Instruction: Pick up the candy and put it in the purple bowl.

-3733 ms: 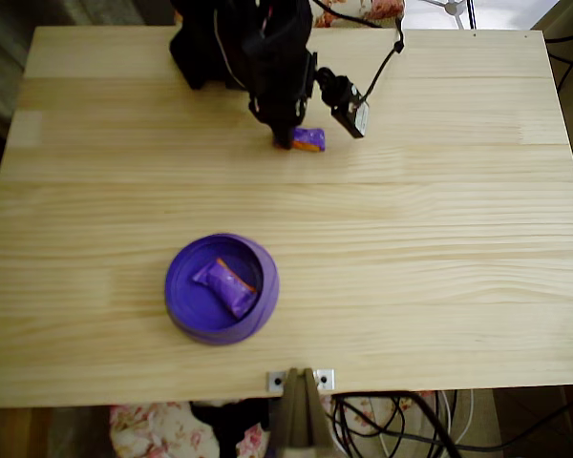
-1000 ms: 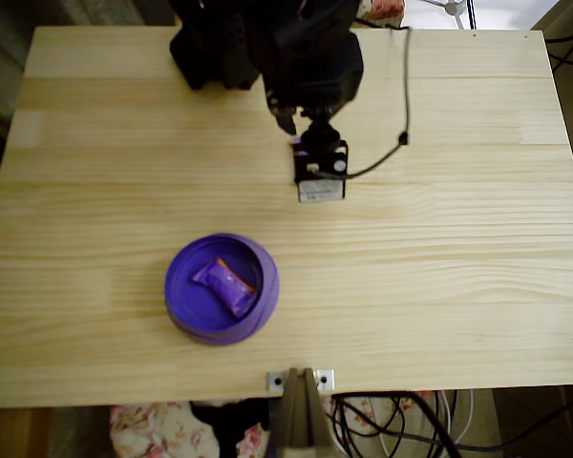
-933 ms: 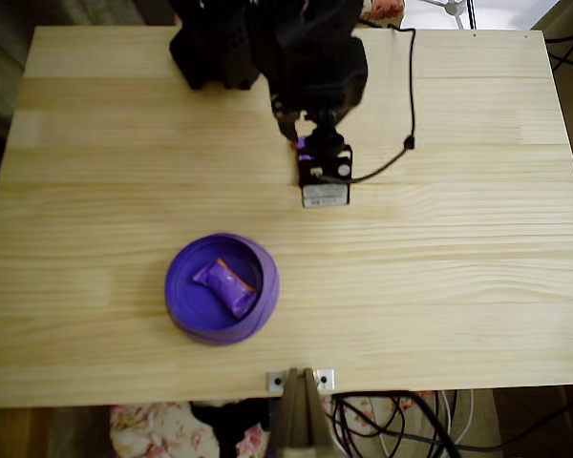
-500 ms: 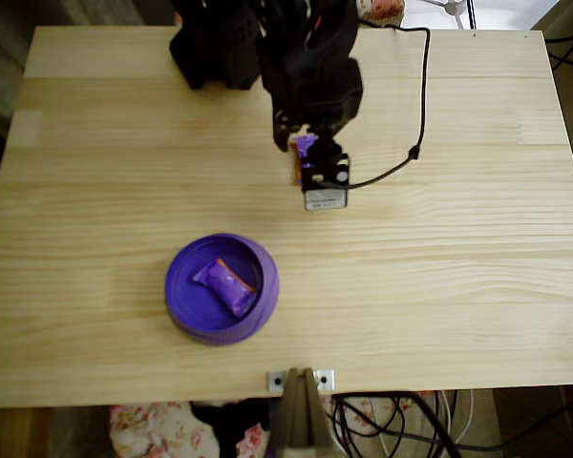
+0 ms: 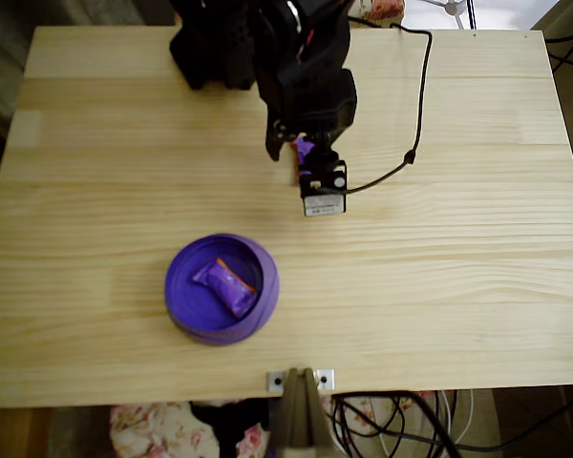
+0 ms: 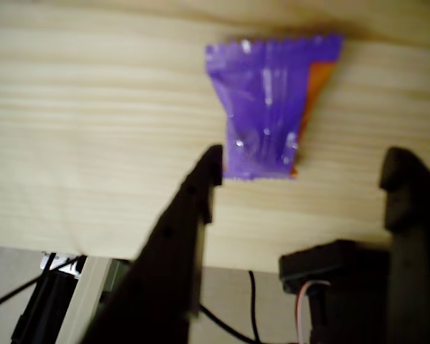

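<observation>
- Reaching out from its dark base at the far edge of the wooden table, the black arm bends forward and down in the overhead view, its wrist camera jutting toward the near side with a cable looping off to the right.
- The gripper is spread wide in the wrist view: one dark finger slants up on the left, the other finger stands at the right edge, with bare wood between them.
- The candy lies flat on the table, just past the fingertips and between their lines, nearer the left finger; the left tip looks close to its lower corner, though the blur does not let me tell whether they touch. Nothing is clamped.
- Its wrapper is mostly purple there, with an orange strip along the right side.
- From overhead, the candy peeks out as a small purple and orange patch under the gripper.
- The purple bowl sits well apart, toward the near left of the table, with another purple candy resting inside it.
</observation>
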You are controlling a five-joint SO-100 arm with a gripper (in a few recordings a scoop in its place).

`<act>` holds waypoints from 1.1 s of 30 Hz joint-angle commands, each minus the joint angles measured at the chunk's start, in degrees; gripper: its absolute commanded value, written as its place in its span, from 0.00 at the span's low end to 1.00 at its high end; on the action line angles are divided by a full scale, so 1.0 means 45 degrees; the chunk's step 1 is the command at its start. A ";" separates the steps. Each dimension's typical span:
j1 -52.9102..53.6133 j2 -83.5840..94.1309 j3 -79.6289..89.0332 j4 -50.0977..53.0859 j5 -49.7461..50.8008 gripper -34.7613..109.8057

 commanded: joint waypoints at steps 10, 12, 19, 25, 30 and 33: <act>-0.0918 -0.0312 0.0645 -0.1543 0.0625 0.58; -0.0918 -0.0586 0.0684 -0.1621 0.0586 0.56; -0.0430 -0.1055 0.0645 -0.1348 -0.0078 0.46; 0.0391 -0.1172 0.0176 -0.0332 -0.0996 0.34; 0.0547 -0.1387 -0.0430 0.0391 -0.0996 0.27; 0.0566 -0.1582 -0.0723 0.0684 -0.1055 0.25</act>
